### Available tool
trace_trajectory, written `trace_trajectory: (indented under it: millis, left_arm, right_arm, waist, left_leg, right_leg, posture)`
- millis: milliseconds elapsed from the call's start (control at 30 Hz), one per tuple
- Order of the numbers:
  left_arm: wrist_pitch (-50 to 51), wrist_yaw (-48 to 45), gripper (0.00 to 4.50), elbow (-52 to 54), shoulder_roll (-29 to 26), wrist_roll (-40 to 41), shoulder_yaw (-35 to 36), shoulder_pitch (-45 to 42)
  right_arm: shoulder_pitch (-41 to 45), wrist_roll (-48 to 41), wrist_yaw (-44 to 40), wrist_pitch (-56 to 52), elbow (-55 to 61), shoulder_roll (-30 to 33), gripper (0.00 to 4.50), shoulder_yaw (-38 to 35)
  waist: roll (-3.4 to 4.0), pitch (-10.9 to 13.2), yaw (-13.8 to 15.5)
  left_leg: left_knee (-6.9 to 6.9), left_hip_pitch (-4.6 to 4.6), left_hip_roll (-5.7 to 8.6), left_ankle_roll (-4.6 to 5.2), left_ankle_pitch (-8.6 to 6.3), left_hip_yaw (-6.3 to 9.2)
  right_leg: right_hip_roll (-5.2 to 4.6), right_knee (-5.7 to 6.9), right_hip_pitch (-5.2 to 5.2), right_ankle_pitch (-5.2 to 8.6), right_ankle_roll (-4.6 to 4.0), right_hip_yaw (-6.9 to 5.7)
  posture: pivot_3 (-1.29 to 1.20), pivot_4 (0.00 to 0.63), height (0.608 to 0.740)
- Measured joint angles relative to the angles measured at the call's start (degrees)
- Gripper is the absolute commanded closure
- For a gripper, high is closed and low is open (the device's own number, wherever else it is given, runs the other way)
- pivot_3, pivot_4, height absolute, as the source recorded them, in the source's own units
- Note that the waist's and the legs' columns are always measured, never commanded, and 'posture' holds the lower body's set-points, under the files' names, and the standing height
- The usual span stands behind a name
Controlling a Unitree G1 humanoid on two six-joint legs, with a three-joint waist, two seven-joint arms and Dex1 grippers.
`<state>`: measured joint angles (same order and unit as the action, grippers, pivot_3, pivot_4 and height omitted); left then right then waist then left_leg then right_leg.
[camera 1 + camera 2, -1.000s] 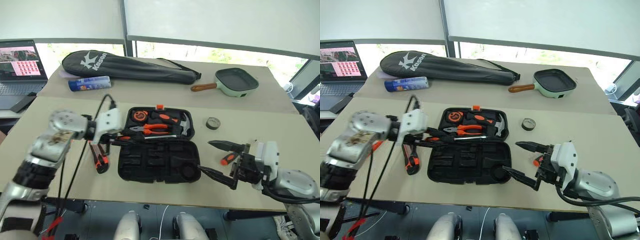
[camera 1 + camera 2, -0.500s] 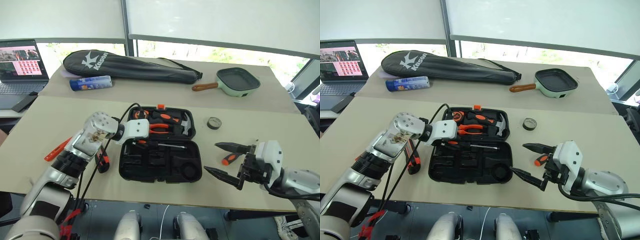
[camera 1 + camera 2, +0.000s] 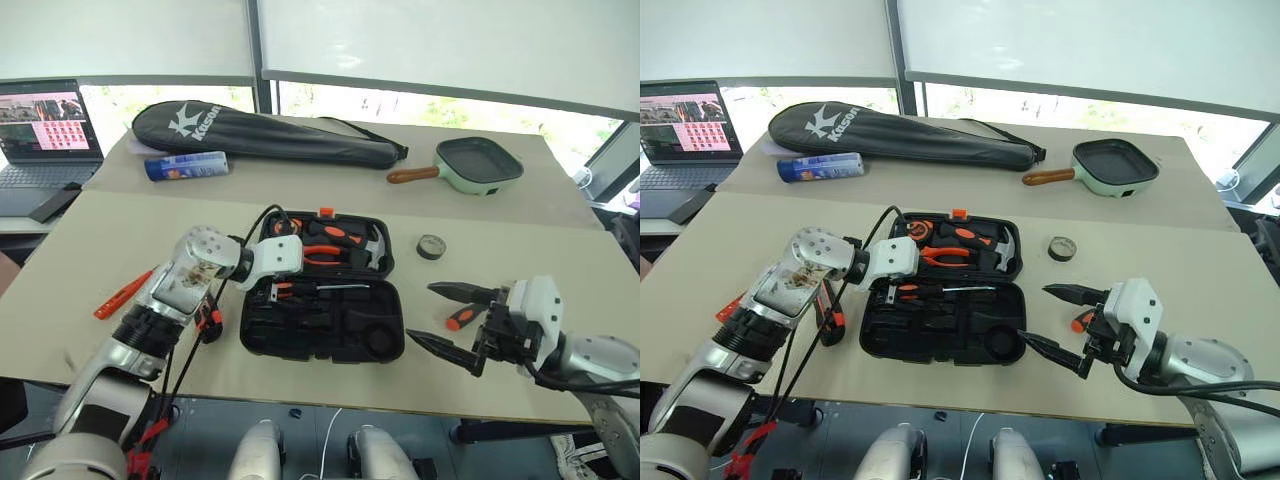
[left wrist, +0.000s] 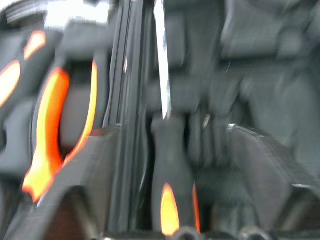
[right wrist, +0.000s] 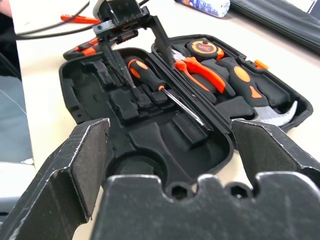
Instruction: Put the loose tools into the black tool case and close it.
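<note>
Tool case open on the surface, both pincers spread wide

The racket bag (image 3: pixel 265 134) reads "Kason". The left pincer (image 5: pixel 121 37) hangs over a screwdriver (image 3: pixel 940 291) lying in the black tool case (image 3: pixel 322 330); the right pincer (image 3: pixel 447 318) is empty beside it.

Three screwdrivers (image 3: pixel 318 287) (image 3: pixel 124 294) (image 3: pixel 462 317), one tape roll (image 3: pixel 431 246) (all counted)
</note>
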<state>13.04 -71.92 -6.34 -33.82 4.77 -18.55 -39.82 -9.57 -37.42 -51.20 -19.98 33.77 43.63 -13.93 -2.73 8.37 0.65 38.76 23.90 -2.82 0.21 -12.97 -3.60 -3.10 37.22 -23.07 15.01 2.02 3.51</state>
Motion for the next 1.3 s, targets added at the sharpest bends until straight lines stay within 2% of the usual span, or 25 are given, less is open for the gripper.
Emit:
trace_trajectory:
  millis: [100, 133, 200, 367, 400, 433, 833, 1000, 1100, 1200, 1233, 1300]
  left_arm:
    - [-0.73, 1.57, 1.1, -0.78, -0.57, 1.13, 3.97, 0.36]
    - [-0.67, 2.06, 1.58, -1.2, -0.47, 1.85, 5.12, 0.74]
    - [-0.34, 3.5, 2.16, -2.38, 0.95, 2.96, 6.97, 2.0]
    - [-0.73, 5.51, 3.92, -7.86, 4.05, 3.46, 6.83, 5.03]
    - [-0.89, 5.62, 4.4, -8.21, 4.23, 3.32, 6.67, 5.07]
    - [-1.14, 5.99, 4.47, -8.31, 4.66, 3.14, 6.52, 5.15]
    - [-4.57, 8.76, 4.47, -9.27, 7.31, -0.15, 3.69, 5.89]
    - [-4.44, 10.48, 4.47, -9.26, 7.65, -1.42, 2.85, 5.84]
    - [-4.39, 11.54, 3.78, -8.24, 8.21, 0.73, 5.71, 7.91]
    - [-4.51, 11.3, 2.7, -5.93, 8.0, 5.48, 10.24, 12.05]
    - [-4.9, 10.57, 2.19, -3.89, 7.24, 7.76, 12.34, 13.92]
    - [-5.59, 9.09, 1.51, 0.4, 4.28, 12.03, 17.46, 17.89]
  right_arm:
    - [-1.2, -1.43, -0.66, -0.02, 1.17, -0.35, 0.0, -0.03]
    - [-1.43, -1.71, -0.66, -0.02, 1.24, -0.59, 0.0, -0.06]
    - [-1.53, -1.99, -0.55, -0.02, 1.25, -1.08, 0.0, -0.05]
    - [-0.73, -2.0, 0.07, -0.01, 1.32, -2.17, 0.0, 0.14]
    - [-0.61, -1.99, 0.09, -0.01, 1.32, -2.24, 0.0, 0.19]
    - [-0.44, -1.95, 0.13, -0.01, 1.32, -2.42, 0.0, 0.24]
    - [-0.05, -0.92, 0.57, 0.18, 1.02, -3.85, 0.0, 1.59]
    - [0.08, 0.21, 0.63, 0.83, 0.32, -5.15, 0.0, 2.19]
    - [0.37, 0.44, 0.09, 2.42, -0.54, -5.97, 0.0, 2.19]
    - [0.14, 1.62, -1.33, 5.91, -2.45, -6.53, 0.0, 1.71]
    - [-0.05, 2.31, -2.05, 7.62, -3.2, -6.92, 0.0, 1.31]
    - [-0.6, 2.82, -3.68, 10.84, -5.05, -7.35, 0.0, 0.37]
  waist:
    - [0.02, 0.0, -0.14]
    - [0.03, 0.0, -0.19]
    - [0.05, -0.01, -0.15]
    - [0.04, 0.0, -0.01]
    - [0.04, 0.0, 0.03]
    - [0.05, 0.0, 0.04]
    - [0.09, -0.03, 0.13]
    - [0.23, -0.11, 0.12]
    - [0.24, -0.11, -0.02]
    - [0.29, -0.07, -0.3]
    - [0.29, -0.06, -0.52]
    - [0.32, -0.04, -0.9]
  left_leg:
    - [0.0, -0.02, 0.01, 0.0, 0.0, 0.02]
    - [0.0, -0.02, 0.01, 0.0, 0.0, 0.02]
    - [0.0, -0.04, 0.01, 0.0, 0.0, 0.03]
    - [0.03, -0.01, 0.03, 0.01, 0.0, 0.01]
    - [0.03, -0.01, 0.03, 0.0, 0.0, 0.01]
    - [0.04, -0.01, 0.03, 0.01, 0.0, 0.01]
    - [0.04, -0.09, 0.05, 0.01, -0.01, 0.02]
    - [0.02, -0.61, 0.05, 0.04, -0.04, 0.02]
    - [0.02, -0.62, 0.03, 0.04, -0.04, 0.03]
    - [-0.02, -0.52, 0.0, 0.05, -0.04, 0.05]
    - [-0.03, -0.46, -0.03, 0.05, -0.04, 0.07]
    - [-0.09, -0.5, -0.05, 0.06, -0.05, 0.12]
  right_leg:
    - [0.01, 0.01, 0.01, 0.0, 0.0, 0.01]
    - [0.01, 0.01, 0.01, 0.0, 0.0, 0.01]
    - [0.0, 0.01, 0.03, 0.0, 0.01, 0.01]
    - [0.0, 0.01, 0.01, -0.01, 0.02, 0.0]
    - [0.0, 0.01, 0.01, -0.01, 0.02, 0.0]
    - [0.0, 0.0, 0.02, -0.01, 0.02, 0.0]
    - [-0.02, -0.01, 0.14, -0.02, 0.03, 0.0]
    - [-0.04, -0.1, 0.71, -0.01, 0.05, -0.04]
    - [-0.05, -0.1, 0.71, -0.01, 0.04, -0.04]
    - [-0.04, -0.1, 0.57, -0.01, 0.04, -0.03]
    - [-0.02, -0.09, 0.5, -0.01, 0.03, -0.03]
    - [-0.03, -0.08, 0.48, -0.01, 0.02, -0.01]
  posture:
    - [0.0, 0.15, 0.74]
    - [0.0, 0.15, 0.74]
    - [0.0, 0.15, 0.74]
    - [0.0, 0.15, 0.74]
    - [0.0, 0.15, 0.74]
    - [0.0, 0.15, 0.74]
    - [0.0, 0.15, 0.74]
    - [0.0, 0.15, 0.74]
    - [0.0, 0.15, 0.74]
    - [0.0, 0.15, 0.74]
    - [0.0, 0.15, 0.74]
    - [0.0, 0.15, 0.74]
